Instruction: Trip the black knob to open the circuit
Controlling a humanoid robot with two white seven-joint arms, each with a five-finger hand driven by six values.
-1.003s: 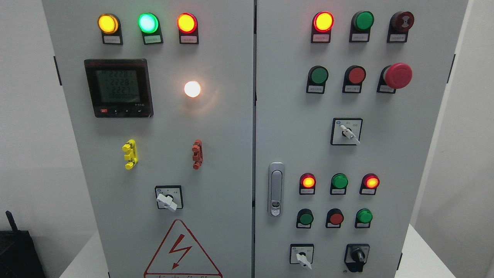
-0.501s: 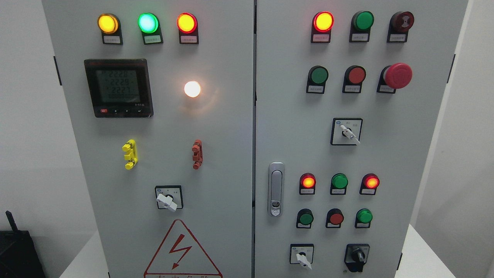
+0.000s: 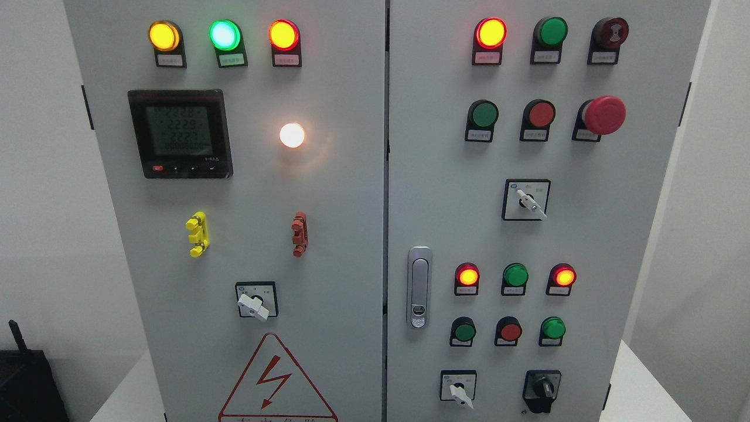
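Head view: grey control cabinet [image 3: 328, 193] w/ two doors fills the frame, standing on a white tabletop [image 3: 636, 387]. No robot hand or arm shows anywhere, so can't tell if either hand is open, closed or gripping. Black knob [image 3: 542, 388] sits at the bottom right of the right door, on a black base, just right of a white-handled selector switch [image 3: 459, 389] and below a row of three pushbuttons: green [image 3: 464, 331], red [image 3: 510, 331], green [image 3: 552, 328]. Nothing touches the knob. Above those, three indicators: lit red lamp [image 3: 467, 275], green lamp [image 3: 515, 275], lit red lamp [image 3: 563, 275]. Mid-door is another white selector [image 3: 529, 202]; top right has a red mushroom stop button [image 3: 603, 115]. Silver door latch [image 3: 419, 287] is near the right door's left edge. Left door: amber [image 3: 163, 36], green [image 3: 225, 35] and red [image 3: 283, 35] lights across the top, all lit; digital meter [image 3: 180, 133] w/ readout on, digits too small to read for sure; glowing white lamp [image 3: 292, 135]; yellow clip [image 3: 197, 234] and red clip [image 3: 299, 234]; white selector knob [image 3: 254, 305]; red hazard triangle [image 3: 275, 381] at the bottom. Dark object [image 3: 26, 381] at the lower left corner.
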